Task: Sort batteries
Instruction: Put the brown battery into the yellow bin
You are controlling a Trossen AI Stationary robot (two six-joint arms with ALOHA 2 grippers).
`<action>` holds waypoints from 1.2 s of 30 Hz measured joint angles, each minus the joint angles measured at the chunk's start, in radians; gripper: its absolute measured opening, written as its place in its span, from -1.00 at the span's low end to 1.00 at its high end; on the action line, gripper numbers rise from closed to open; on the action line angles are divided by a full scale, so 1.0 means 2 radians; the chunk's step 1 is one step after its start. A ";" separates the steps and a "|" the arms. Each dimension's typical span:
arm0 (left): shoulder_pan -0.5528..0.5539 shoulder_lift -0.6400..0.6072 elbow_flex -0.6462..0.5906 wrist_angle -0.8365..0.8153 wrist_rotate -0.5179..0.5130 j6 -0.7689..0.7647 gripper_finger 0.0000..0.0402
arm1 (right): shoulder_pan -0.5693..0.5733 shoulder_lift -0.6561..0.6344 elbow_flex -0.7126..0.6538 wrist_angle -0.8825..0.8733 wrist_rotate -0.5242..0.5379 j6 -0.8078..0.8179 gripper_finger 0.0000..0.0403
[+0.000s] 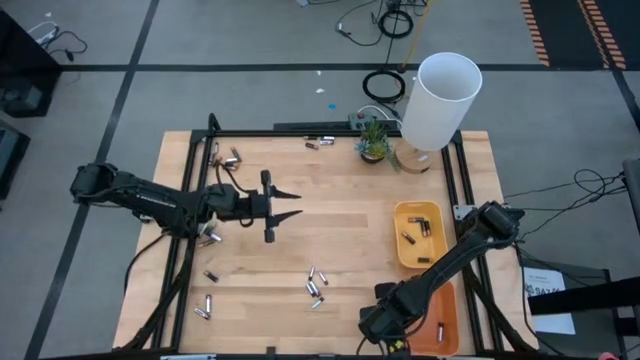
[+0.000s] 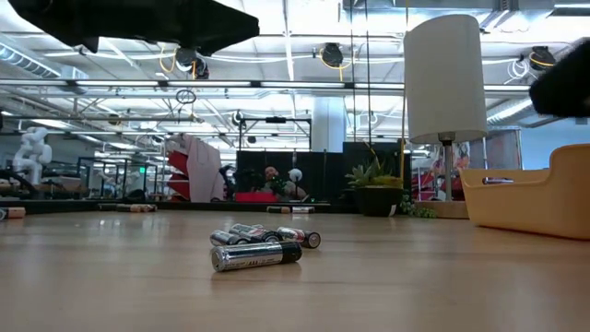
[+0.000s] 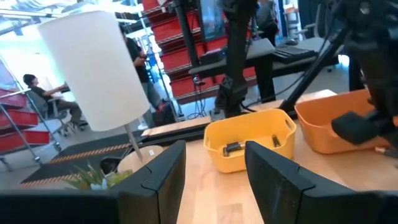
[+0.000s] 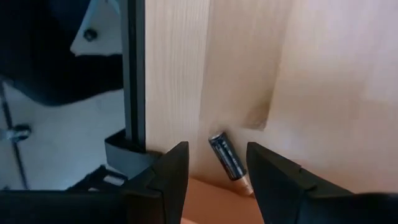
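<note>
Left gripper [image 1: 292, 205]: hovers mid-table, above bare wood, pointed twd the trays; fingers [image 3: 163, 180] spread w/ clear gap in left wrist view, nothing between.
Right gripper [image 4: 214, 171]: low at near edge of table, by orange plastic tray [image 1: 447, 318]; fingers apart, empty; straddles one dark cell w/ copper-coloured end [image 4: 229, 160] lying flat on wood beside the black frame rail [image 4: 133, 74].
Batteries, loose: small cylindrical cells, silvery or dark; cluster near front-centre [image 1: 316, 286], pair front-left [image 1: 205, 302], few by left arm [image 1: 209, 236], few along far edge [image 1: 319, 143].
Batteries, sorted: some in yellow plastic tray [image 1: 399, 250]; one in orange tray [image 1: 439, 331].
Low view: silver-dark cell on its side [image 2: 256, 255], others just behind.
Handling (est.): rigid, light-ish, smooth metal skin, so slippery; round, so rolls if nudged. No crush risk.
Grip pt (est.): mid-body, fingers across the long axis, pads on both flanks; approach from straight above, close slow.
Risk (est.): cell beside rail, little room for one finger.
Other: white cylindrical lampshade on stand [image 1: 438, 100], small green potted plant [image 1: 373, 138] at far side, clear of work.
</note>
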 joint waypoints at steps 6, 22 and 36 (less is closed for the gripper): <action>0.000 0.000 0.000 -0.001 0.008 -0.012 -0.13 | 0.000 0.018 0.000 -0.006 -0.036 0.000 -0.24; 0.000 0.000 0.000 -0.021 0.012 -0.013 -0.13 | -0.001 0.049 0.001 -0.024 -0.036 0.002 -0.24; 0.002 0.000 0.000 -0.020 0.011 -0.012 -0.13 | -0.022 0.050 0.001 -0.045 0.059 -0.015 -0.52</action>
